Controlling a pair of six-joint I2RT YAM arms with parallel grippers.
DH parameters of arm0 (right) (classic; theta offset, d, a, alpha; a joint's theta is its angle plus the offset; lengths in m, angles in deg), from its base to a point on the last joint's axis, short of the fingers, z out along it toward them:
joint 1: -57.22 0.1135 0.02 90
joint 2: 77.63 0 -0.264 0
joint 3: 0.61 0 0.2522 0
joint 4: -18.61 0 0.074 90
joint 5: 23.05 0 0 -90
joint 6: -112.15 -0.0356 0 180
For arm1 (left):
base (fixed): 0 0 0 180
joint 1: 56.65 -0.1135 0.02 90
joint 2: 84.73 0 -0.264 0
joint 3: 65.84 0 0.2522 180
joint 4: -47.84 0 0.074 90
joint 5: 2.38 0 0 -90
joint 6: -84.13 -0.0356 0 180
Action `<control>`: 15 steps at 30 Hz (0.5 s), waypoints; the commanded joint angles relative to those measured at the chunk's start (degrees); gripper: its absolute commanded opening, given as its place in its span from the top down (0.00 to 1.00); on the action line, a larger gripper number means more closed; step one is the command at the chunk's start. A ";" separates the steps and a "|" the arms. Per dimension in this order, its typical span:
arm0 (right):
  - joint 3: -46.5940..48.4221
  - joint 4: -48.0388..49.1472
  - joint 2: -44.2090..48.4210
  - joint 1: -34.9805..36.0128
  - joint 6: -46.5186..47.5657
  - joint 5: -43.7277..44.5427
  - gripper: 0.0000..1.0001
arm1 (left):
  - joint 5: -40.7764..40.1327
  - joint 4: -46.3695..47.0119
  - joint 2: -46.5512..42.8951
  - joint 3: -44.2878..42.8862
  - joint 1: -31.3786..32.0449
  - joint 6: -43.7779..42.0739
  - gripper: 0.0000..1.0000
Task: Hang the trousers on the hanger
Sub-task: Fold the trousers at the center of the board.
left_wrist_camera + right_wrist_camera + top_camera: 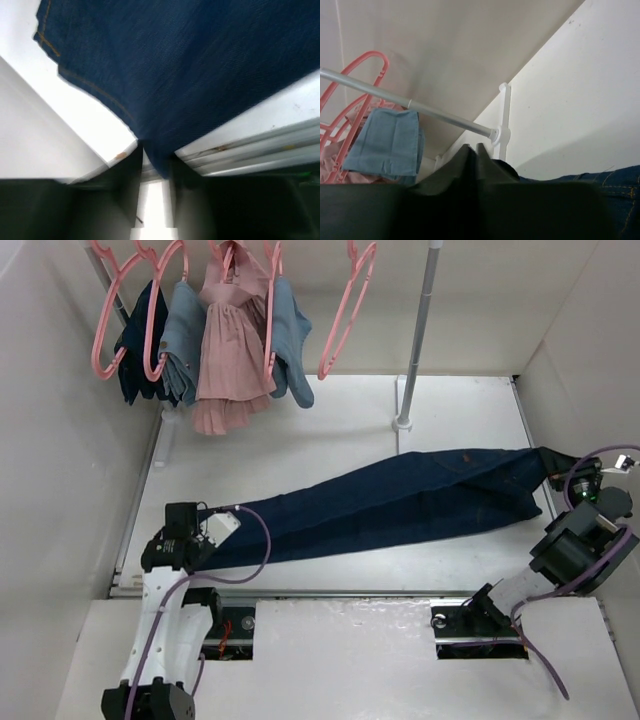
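Observation:
The dark navy trousers [400, 500] lie stretched across the table from lower left to right. My left gripper [228, 523] is shut on the leg end; in the left wrist view the cloth [165, 75] is pinched between its jaws [156, 161]. My right gripper [556, 468] is at the waist end, jaws together [474, 148], with denim and orange stitching [620, 181] beside it. An empty pink hanger [345, 310] hangs on the rail at the back, far from both grippers.
More pink hangers carry a pink dress [232, 350], light denim garments [185, 335] and a dark garment [135, 340] at the back left. A white upright pole [420, 330] stands just behind the trousers. Walls close in the left and right sides.

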 commanded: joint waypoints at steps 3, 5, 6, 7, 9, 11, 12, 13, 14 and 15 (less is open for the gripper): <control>4.25 -3.27 2.12 -3.97 7.87 3.30 0.67 | 1.13 -5.45 -5.54 -1.08 -0.43 -9.92 0.50; 5.04 -8.72 2.65 -3.97 10.77 2.77 0.50 | 1.13 -7.38 -7.30 -1.08 -0.43 -15.25 0.31; 5.57 -14.92 3.35 -3.97 14.09 2.25 0.41 | 1.13 -7.38 -8.96 -1.08 -0.43 -16.42 0.23; 6.27 -18.55 3.88 -3.97 16.56 2.24 0.28 | 1.13 -7.38 -9.58 -1.08 -0.43 -16.96 0.21; 9.96 -33.51 5.63 -3.97 25.84 2.24 0.00 | 1.65 -7.38 -10.20 -1.08 -0.43 -17.83 0.19; 12.07 -42.02 6.69 -3.97 30.63 3.98 0.00 | 2.26 -5.30 -9.16 -1.08 -0.43 -17.84 0.19; 12.60 -47.10 7.22 -3.97 32.48 4.70 0.00 | 2.27 -4.23 -8.28 -1.69 -0.43 -16.97 0.19; 13.30 -49.24 8.27 -3.97 35.63 5.31 0.00 | 2.27 -2.83 -5.58 -2.22 -0.43 -15.92 0.19; 13.31 -51.26 8.28 -3.19 37.40 6.36 0.00 | 2.27 -1.25 -3.81 -2.75 -0.43 -13.04 0.20; 15.49 -53.81 9.15 -0.57 39.59 7.07 0.00 | 2.27 2.16 -1.79 -3.36 -0.43 -11.35 0.20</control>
